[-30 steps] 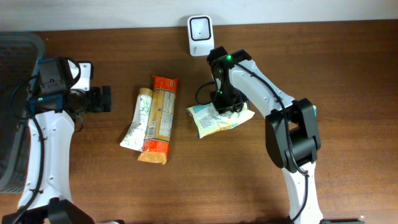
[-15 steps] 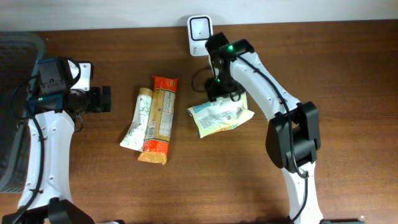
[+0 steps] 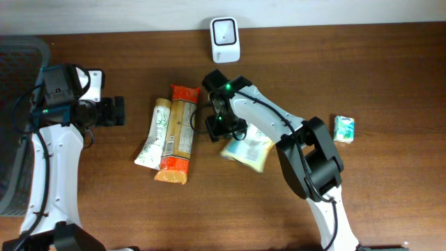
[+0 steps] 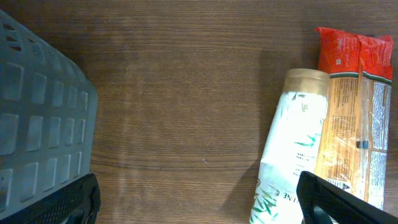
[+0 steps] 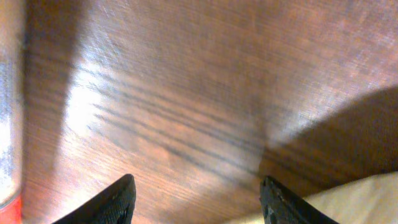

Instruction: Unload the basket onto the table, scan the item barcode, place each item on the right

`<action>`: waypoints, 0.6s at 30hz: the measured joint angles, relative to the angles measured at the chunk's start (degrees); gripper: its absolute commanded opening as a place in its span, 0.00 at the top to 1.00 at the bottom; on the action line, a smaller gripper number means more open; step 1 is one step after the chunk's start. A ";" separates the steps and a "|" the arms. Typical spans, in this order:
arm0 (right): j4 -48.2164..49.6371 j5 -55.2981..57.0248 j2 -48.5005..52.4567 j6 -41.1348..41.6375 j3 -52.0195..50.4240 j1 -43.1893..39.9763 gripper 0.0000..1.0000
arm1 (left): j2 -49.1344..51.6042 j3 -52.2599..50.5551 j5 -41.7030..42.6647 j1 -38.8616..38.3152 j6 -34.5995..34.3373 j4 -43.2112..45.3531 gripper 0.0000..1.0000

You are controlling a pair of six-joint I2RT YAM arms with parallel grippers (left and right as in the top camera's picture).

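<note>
Two arms reach over a brown wood tabletop. At the far L edge stands a grey slatted basket; its wall also fills the L side of the L wrist view. Just R of the basket the left tool points toward the middle of the tabletop. Its fingers are spread wide w/ bare wood & part of a white tube showing btwn them, but it grips nothing.

Next come 2 items lying side by side & touching, both long-ways front to back. The first is a white tube w/ green print and a tan cap at its far end. The second is an orange-red snack pkg w/ a tan label panel.

Just R of that pkg the right tool hangs low over the wood, aimed down. Its 2 fingertips stand apart and nothing is pinched; the R wrist view shows only wood grain & shadow btwn them. The pkg's edge runs down the L border of that view.

Behind, at the tabletop's far edge by the wall, sits the white scanner, its face up.

The task item, a pale yellow & blue pouch, is just R of the right tool and partly under the R arm's forearm link, well apart from the scanner. It looks blurred in the overhead view, so one cannot tell if it touches the tool. A cream corner of it shows at the lower R of the R wrist view, outside the fingers.

Further R, past the R arm, a small green packet lies alone.
</note>
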 measured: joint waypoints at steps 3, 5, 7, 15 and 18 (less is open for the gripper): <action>-8.85 1.01 0.04 -4.76 -0.09 0.00 0.36 | 0.00 0.00 0.00 0.00 0.00 -0.02 0.01; -13.66 6.93 0.07 -6.16 -0.09 -0.26 0.36 | 0.00 0.00 0.00 0.00 0.00 -0.02 0.01; -15.78 11.21 0.07 -6.10 -0.09 -1.36 0.39 | 0.00 0.00 -0.02 0.00 0.00 0.00 0.01; -9.31 17.03 -6.93 -4.48 3.04 -13.46 0.45 | 0.00 0.00 0.00 0.00 0.00 -0.02 0.01; -9.31 18.99 -13.03 -0.94 4.22 -18.05 0.45 | 0.00 0.00 0.00 0.00 0.00 0.00 0.01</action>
